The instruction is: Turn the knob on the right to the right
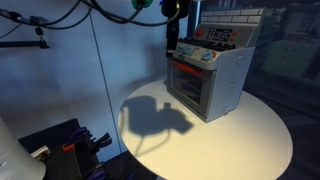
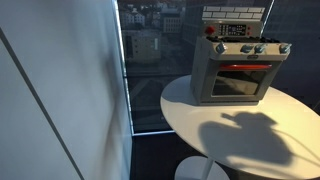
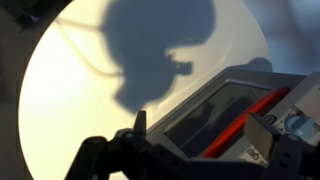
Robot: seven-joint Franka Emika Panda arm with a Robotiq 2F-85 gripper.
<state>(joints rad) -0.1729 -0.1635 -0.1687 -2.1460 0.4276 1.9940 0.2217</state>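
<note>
Claw (image 3: 200, 122) hangs spread wide and empty over the front of the toy oven (image 3: 228, 104).

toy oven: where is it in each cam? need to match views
In an exterior view: toy oven right of centre, upper half, front angled left.
In an exterior view: upper right, front facing the camera.
Wrist view: lower right, seen from above.
Shared landmark: the round white table under it.
</note>
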